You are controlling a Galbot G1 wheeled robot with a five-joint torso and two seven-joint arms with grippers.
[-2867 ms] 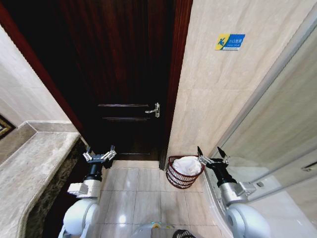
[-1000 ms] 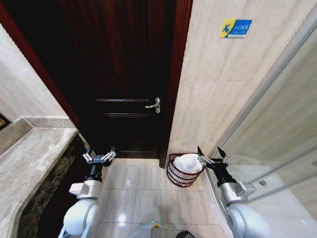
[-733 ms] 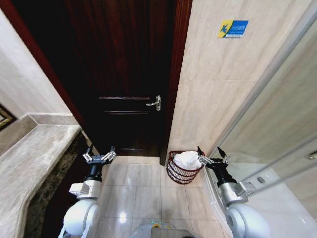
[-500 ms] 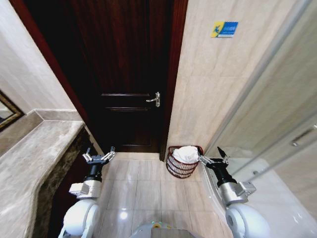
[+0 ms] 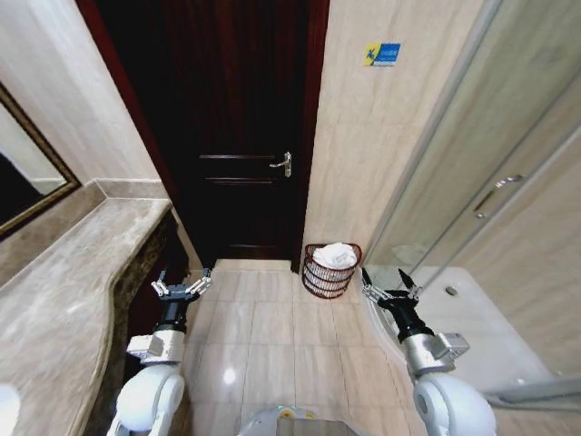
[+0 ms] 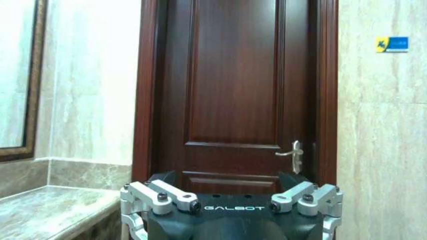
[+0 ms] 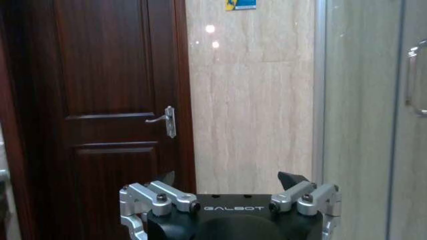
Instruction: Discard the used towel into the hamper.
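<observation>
The hamper (image 5: 331,270) stands on the tiled floor (image 5: 272,327) at the foot of the beige stone wall (image 5: 363,173), just beside the dark wooden door (image 5: 241,136) on its handle side. A white towel (image 5: 335,255) lies bunched inside the hamper, heaped up to the rim and a little above it.

Both arms are raised in front of the robot, forearms pointing up and forward toward the door, wrists straight. The left gripper (image 5: 182,286) is held over the floor near the door's hinge side, beside the edge of the marble counter (image 5: 73,291); its jaws are spread wide and hold nothing. The right gripper (image 5: 390,283) is held up on the other side, near the hamper but apart from it, in front of the glass shower partition (image 5: 472,191); its jaws are likewise spread wide and empty.

The door handle (image 5: 282,163) sits on the door's edge nearest the hamper. A small blue sign (image 5: 382,54) is fixed high on the wall above the hamper.
</observation>
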